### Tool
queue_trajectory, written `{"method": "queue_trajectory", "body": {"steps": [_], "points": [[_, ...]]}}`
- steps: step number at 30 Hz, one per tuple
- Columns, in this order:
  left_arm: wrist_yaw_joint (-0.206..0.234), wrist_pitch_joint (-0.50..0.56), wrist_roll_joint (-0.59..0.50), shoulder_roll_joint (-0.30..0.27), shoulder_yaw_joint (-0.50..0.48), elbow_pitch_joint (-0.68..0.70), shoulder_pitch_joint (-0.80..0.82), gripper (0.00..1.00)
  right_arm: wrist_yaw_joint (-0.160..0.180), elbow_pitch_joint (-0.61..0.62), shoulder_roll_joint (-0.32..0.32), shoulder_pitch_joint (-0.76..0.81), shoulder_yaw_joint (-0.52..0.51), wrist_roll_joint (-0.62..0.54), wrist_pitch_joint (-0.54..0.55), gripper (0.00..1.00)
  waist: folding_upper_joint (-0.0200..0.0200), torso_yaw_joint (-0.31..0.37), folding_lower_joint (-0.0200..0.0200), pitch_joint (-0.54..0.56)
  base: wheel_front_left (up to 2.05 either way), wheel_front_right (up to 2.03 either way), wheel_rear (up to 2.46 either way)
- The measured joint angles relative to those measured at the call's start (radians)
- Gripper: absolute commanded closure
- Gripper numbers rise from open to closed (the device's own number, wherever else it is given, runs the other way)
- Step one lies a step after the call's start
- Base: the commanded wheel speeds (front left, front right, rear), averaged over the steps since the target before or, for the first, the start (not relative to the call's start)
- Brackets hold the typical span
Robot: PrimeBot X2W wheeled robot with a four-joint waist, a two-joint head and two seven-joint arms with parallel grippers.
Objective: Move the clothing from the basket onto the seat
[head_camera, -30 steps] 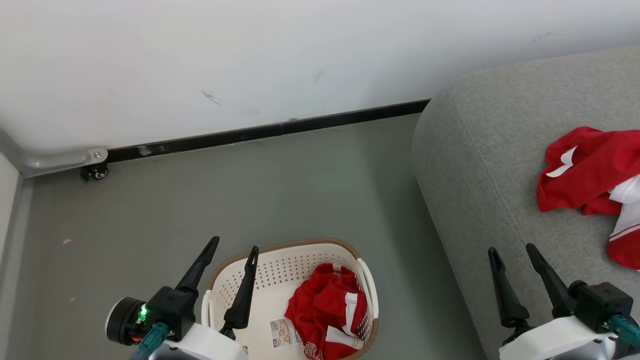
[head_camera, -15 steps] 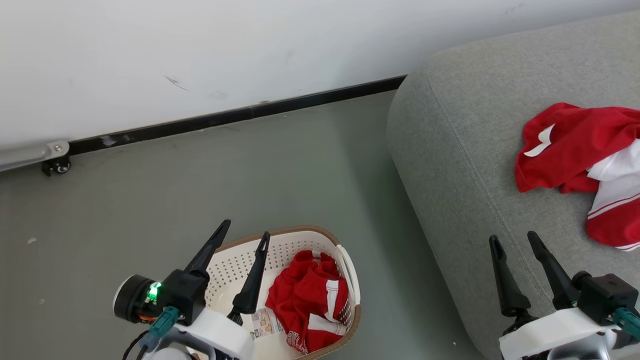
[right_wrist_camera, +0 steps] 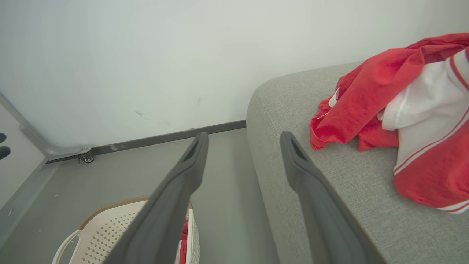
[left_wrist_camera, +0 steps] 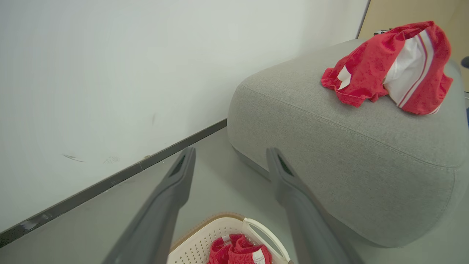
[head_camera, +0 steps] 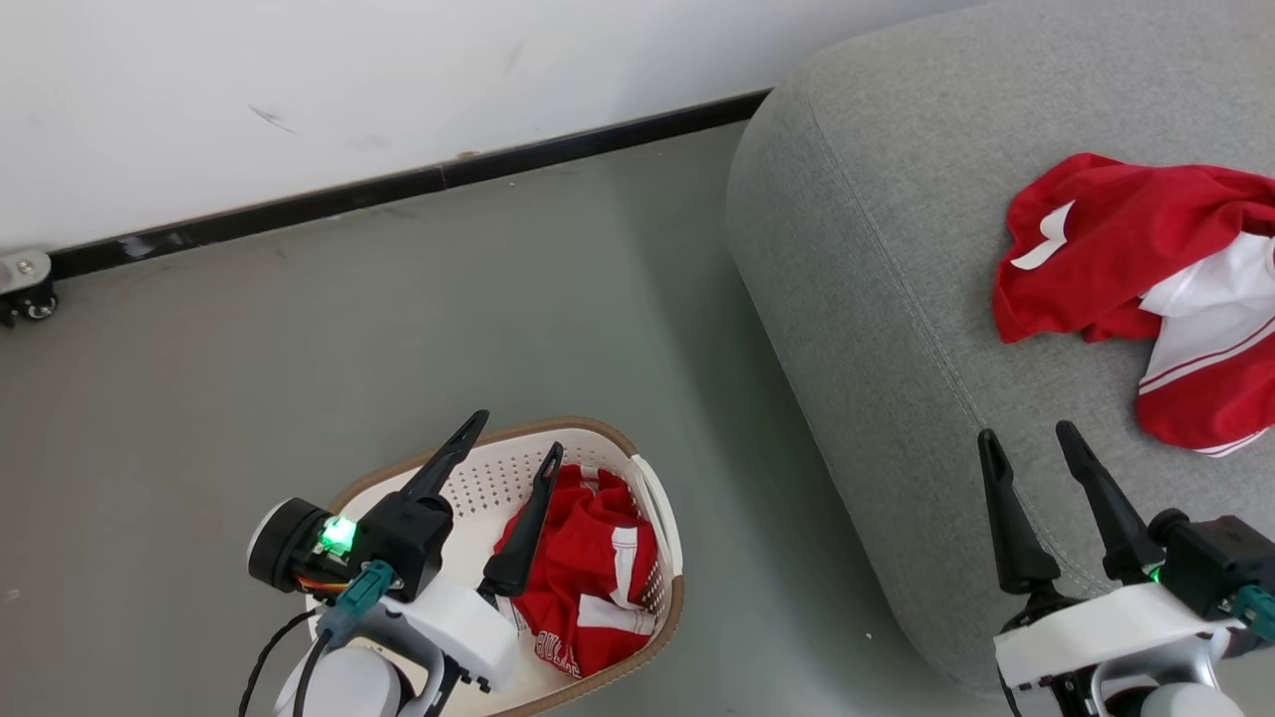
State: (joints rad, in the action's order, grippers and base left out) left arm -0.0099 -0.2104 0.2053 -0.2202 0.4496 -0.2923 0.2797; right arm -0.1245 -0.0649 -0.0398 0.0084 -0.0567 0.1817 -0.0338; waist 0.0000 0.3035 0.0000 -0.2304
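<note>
left pincer [head_camera: 518, 430]: jaws fully spread, nothing in them. It hangs over the left part of the basket [head_camera: 488, 483]. Can't tell whether the inner finger touches cloth.

basket: on the floor [head_camera: 299, 349], near the seat's corner but apart from it. A crumpled red garment [head_camera: 588, 568] is bunched against the right wall. It has white side stripes and white lettering at its near edge, unreadable. Can't tell if it's one piece or several.

Handling, my read:
- Thin sports knit: light, limp, no shape of its own. It will drape and trail once lifted.
- Likely smooth, so a pinch on one flat layer could slip out.
- Best hold is the highest bunched fold near the middle of the heap. Straddle the ridge with the fingers and clamp several layers.
- Stay off the perforated wall and the side handle, since a fingertip or a trailing hem could catch there.
- Lift well clear of the rim before swinging across.

seat [head_camera: 877, 299]: broad grey cushion with plenty of free surface at its left end for a drop.

right pincer [head_camera: 1026, 430]: also spread wide and empty, over the seat's near edge.

red-and-white pile [head_camera: 1106, 239]: lies loose on the seat top, further right, apart from the right pincer.
</note>
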Motion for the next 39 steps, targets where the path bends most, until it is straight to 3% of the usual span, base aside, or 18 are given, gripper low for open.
{"method": "queue_trajectory", "body": {"steps": [10,39], "points": [[-0.018,0.031,-0.003,0.001,0.009,-0.089,0.043,0.0,0.0,0.001,0.0,-0.034,0.005,0.012,-0.012,0.0,0.0,0.037,0.0,-0.064,0.0,0.0,0.0],[-0.018,0.052,-0.043,-0.013,0.021,-0.315,0.153,0.0,0.0,-0.009,0.002,-0.16,-0.013,0.049,-0.075,0.0,0.0,0.121,0.0,-0.261,0.0,0.0,0.0]]}}
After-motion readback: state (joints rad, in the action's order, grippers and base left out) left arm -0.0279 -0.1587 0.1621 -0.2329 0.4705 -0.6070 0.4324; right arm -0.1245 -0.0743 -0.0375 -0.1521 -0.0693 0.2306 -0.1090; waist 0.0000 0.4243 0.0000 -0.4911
